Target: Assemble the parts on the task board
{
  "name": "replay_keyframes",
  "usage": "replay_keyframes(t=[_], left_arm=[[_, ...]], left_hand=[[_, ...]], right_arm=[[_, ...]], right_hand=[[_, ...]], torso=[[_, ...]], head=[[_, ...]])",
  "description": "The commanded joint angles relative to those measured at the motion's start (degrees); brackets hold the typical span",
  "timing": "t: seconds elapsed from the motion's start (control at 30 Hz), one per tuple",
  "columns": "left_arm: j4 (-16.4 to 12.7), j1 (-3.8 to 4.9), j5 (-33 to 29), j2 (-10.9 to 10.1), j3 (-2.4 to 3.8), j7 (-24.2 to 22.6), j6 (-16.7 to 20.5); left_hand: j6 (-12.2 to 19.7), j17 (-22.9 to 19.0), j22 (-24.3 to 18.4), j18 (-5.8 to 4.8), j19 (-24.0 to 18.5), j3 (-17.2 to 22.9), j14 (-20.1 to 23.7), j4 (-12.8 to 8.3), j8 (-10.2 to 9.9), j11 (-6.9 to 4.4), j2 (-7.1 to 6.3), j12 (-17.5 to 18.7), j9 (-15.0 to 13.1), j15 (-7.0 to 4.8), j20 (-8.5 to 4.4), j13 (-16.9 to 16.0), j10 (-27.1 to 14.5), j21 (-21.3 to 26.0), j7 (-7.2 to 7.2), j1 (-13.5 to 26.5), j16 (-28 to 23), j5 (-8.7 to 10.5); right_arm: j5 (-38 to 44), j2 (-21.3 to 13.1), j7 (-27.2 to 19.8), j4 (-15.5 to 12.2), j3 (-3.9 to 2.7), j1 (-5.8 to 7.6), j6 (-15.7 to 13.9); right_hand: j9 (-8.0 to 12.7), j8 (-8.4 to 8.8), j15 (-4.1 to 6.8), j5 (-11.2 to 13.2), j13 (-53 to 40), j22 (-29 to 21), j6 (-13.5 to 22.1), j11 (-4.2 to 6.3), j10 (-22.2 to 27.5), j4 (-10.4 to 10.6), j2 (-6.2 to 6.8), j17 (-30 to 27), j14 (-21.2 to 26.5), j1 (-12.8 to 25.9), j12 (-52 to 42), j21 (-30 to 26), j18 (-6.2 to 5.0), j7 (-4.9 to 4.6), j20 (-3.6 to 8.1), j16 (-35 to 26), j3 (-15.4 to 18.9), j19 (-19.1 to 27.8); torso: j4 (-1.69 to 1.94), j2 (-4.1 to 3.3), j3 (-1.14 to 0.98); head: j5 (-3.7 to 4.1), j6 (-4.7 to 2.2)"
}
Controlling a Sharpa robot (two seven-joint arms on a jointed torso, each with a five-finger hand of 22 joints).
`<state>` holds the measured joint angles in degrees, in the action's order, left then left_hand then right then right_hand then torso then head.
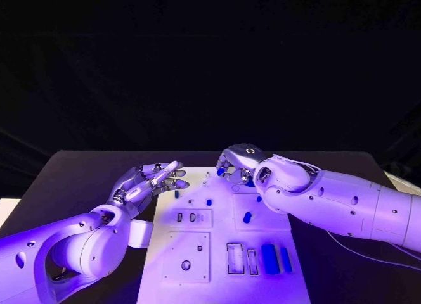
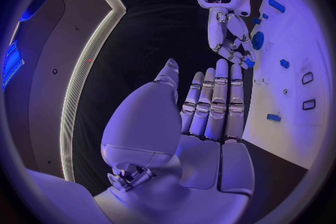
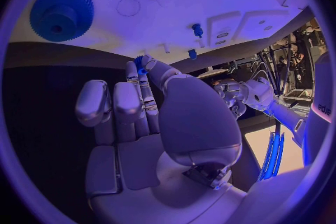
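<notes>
Nearest, at the bottom of the head view, long blue parts [image 1: 276, 259] are seen lying side by side on the lower right of the task board [image 1: 220, 278], apparently laid out ready for picking. Higher up, at centre frame, a small blue part [image 1: 247, 217] is seen lying on the board. At left of centre the left hand [image 1: 154, 182] is held off the board's left edge with nothing in it; in its wrist view its fingers [image 2: 218, 102] are stretched out straight and close together, so it is judged to be kept clear while the other arm works. Farthest, at the board's upper edge, the right hand [image 1: 238, 166] is curled downward, and a small blue piece [image 3: 140, 62] is pinched at its fingertips, probably for seating on the board. Beside it a blue gear [image 3: 61, 12] is seen already sitting on the board.
</notes>
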<state>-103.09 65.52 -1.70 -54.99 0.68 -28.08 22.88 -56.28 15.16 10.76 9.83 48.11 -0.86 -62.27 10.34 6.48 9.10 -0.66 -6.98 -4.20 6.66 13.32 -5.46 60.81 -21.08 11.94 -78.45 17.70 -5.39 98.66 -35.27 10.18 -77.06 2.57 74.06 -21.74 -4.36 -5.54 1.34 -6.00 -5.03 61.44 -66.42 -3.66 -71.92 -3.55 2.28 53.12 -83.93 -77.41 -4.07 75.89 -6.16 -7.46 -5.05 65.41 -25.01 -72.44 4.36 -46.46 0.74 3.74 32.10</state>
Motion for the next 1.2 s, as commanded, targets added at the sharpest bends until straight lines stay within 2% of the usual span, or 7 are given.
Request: replay_keyframes(t=[0.03,0.23,0.33,0.5,1.07,1.13,1.2], left_arm=[[-0.2,0.12,-0.1,0.0,0.07,-0.5,-1.1],[0.0,0.13,-0.1,0.2,0.07,-0.5,-1.1],[0.0,0.14,-0.1,0.2,0.07,-0.5,-1.2],[0.2,0.14,-0.1,0.4,0.07,-0.5,-1.3],[0.5,0.13,-0.1,0.6,0.07,-0.4,-1.4],[0.4,0.13,-0.1,0.6,0.07,-0.4,-1.4],[0.4,0.13,-0.1,0.5,0.07,-0.4,-1.4]], left_hand=[[0.0,0.0,0.0,0.55,-0.4,-0.2,0.5,-0.1,-0.2,0.16,0.45,0.4,0.1,-0.03,-0.1,0.0,-0.1,-0.2,0.37,0.0,-0.4,0.16],[0.0,0.0,0.0,0.55,-0.4,-0.2,0.5,-0.1,-0.2,0.16,0.45,0.4,0.1,-0.03,-0.1,0.0,-0.1,-0.2,0.37,0.0,-0.4,0.16],[0.0,0.0,0.0,0.55,-0.4,-0.2,0.5,-0.1,-0.2,0.16,0.45,0.4,0.1,-0.03,-0.1,0.0,-0.1,-0.2,0.37,0.0,-0.4,0.16],[0.0,0.0,0.0,0.55,-0.4,-0.2,0.5,-0.1,-0.2,0.16,0.45,0.4,0.1,-0.03,-0.1,0.0,-0.1,-0.2,0.37,0.0,-0.4,0.16],[0.1,0.1,0.0,0.56,-0.4,-0.2,0.5,-0.2,-0.3,0.18,0.52,0.4,0.1,-0.01,-0.09,0.0,-0.1,-0.2,0.38,0.0,-0.4,0.16],[0.1,0.1,0.0,0.56,-0.4,-0.2,0.6,-0.2,-0.3,0.19,0.58,0.5,0.1,0.0,-0.07,0.0,-0.2,-0.2,0.39,-0.1,-0.4,0.16],[0.1,0.1,0.0,0.56,-0.4,-0.2,0.6,-0.2,-0.3,0.19,0.58,0.5,0.1,0.0,-0.07,0.0,-0.2,-0.2,0.39,-0.1,-0.4,0.16]], right_arm=[[-1.2,1.1,-0.3,1.1,-0.03,0.07,-1.0],[-1.8,3.2,-0.7,3.1,-0.03,0.07,-0.2],[-2.0,4.1,-0.8,4.1,-0.02,0.05,0.0],[-2.2,5.3,-1.1,5.6,-0.02,-0.03,0.1],[-1.6,7.3,-0.7,7.0,-0.01,-0.25,2.0],[-1.6,7.4,-0.5,7.2,-0.01,-0.25,2.1],[-1.6,7.4,-0.2,7.3,-0.01,-0.25,2.0]], right_hand=[[-1.7,0.28,-0.31,-0.1,0.1,0.1,0.0,0.05,0.5,0.4,0.02,0.0,-1.2,-0.1,0.3,0.3,0.38,0.17,-0.07,0.1,-0.5,0.3],[-1.7,0.35,-0.36,-0.1,0.1,0.1,0.1,-0.02,0.6,0.5,0.1,0.0,-1.1,0.0,0.4,0.3,0.38,0.12,-0.12,0.1,-0.6,0.4],[-1.7,0.38,-0.38,-0.1,0.1,0.1,0.1,-0.04,0.7,0.5,0.12,0.0,-1.1,0.1,0.4,0.3,0.38,0.1,-0.14,0.2,-0.7,0.4],[-1.7,0.41,-0.4,-0.2,0.1,0.1,0.2,-0.05,0.7,0.6,0.14,0.1,-1.1,0.1,0.4,0.4,0.37,0.09,-0.16,0.2,-0.7,0.4],[-1.7,0.61,-0.52,0.0,0.2,0.0,0.5,-0.17,1.0,0.7,0.52,0.0,-1.1,0.5,0.5,0.4,0.34,-0.03,-0.28,0.3,-0.8,0.6],[-1.7,0.91,-0.66,0.2,0.3,-0.4,0.9,-0.35,1.6,0.9,0.78,-0.6,-0.9,0.7,0.6,0.2,0.24,-0.21,-0.39,0.0,-1.0,1.0],[-1.1,1.92,-1.56,0.2,1.0,-1.9,3.8,-1.13,4.7,1.4,1.57,-2.0,-0.4,1.4,0.5,-0.6,0.03,-1.36,-0.92,-0.9,-1.4,2.2]], torso=[[0.31,-0.34,0.01],[0.52,-0.65,0.04],[0.59,-0.74,0.13],[0.57,-0.78,0.13],[0.61,-0.82,0.12],[0.57,-0.84,0.12],[0.57,-0.85,0.14]], head=[[-0.01,-0.01],[0.13,-0.09],[0.14,-0.12],[0.09,-0.07],[0.14,0.3],[0.06,0.28],[0.03,0.3]])
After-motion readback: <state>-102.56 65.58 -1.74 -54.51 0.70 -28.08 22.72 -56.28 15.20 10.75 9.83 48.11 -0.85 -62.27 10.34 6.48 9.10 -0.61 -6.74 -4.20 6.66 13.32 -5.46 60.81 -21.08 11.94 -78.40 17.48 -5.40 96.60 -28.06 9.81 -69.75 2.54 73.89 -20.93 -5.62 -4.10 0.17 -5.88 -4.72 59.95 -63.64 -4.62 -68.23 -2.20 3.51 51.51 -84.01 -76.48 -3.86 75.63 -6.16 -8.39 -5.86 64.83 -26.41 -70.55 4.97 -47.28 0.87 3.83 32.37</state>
